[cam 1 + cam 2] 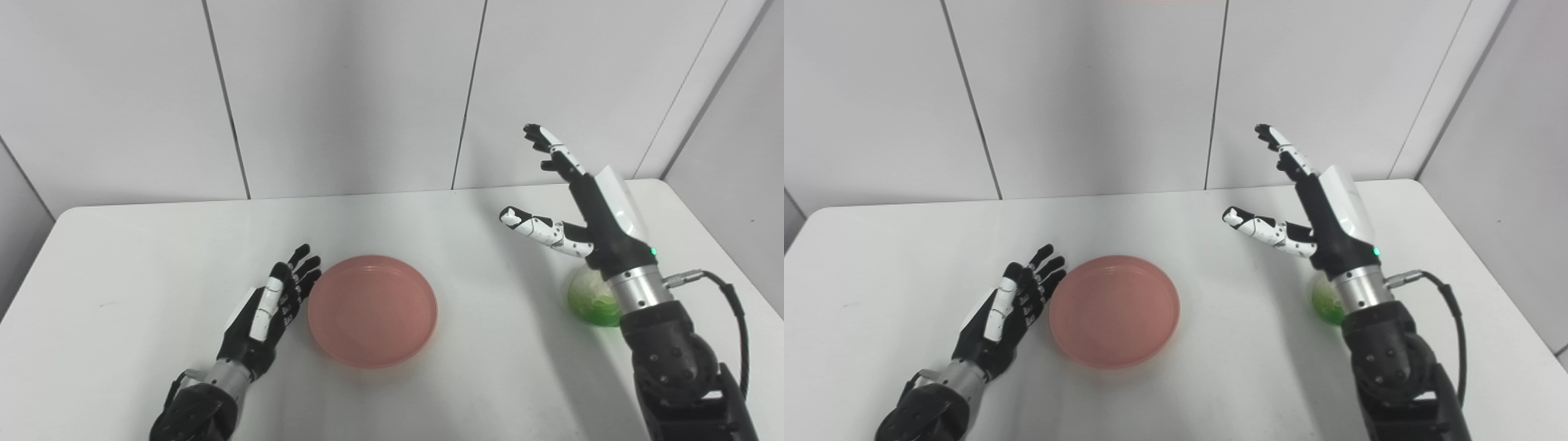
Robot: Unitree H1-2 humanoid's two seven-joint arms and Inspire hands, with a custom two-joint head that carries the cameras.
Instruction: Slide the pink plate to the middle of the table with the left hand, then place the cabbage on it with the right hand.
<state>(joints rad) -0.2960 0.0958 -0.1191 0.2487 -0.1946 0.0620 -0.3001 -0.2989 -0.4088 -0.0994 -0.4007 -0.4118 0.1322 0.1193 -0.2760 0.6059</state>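
The pink plate [372, 309] lies on the white table [153, 257], a little left of the middle, and holds nothing. My left hand [272, 312] is open, edge-on to the table, with its fingertips close beside the plate's left rim. The cabbage [589, 299], small, round and green-white, lies at the right, partly hidden behind my right wrist. My right hand [576, 202] is open and raised above the table, fingers spread, just over and behind the cabbage. It holds nothing.
A white panelled wall [343, 92] stands behind the table's far edge. A black cable [732, 306] loops from my right wrist near the table's right edge. Bare table shows between the plate and the cabbage.
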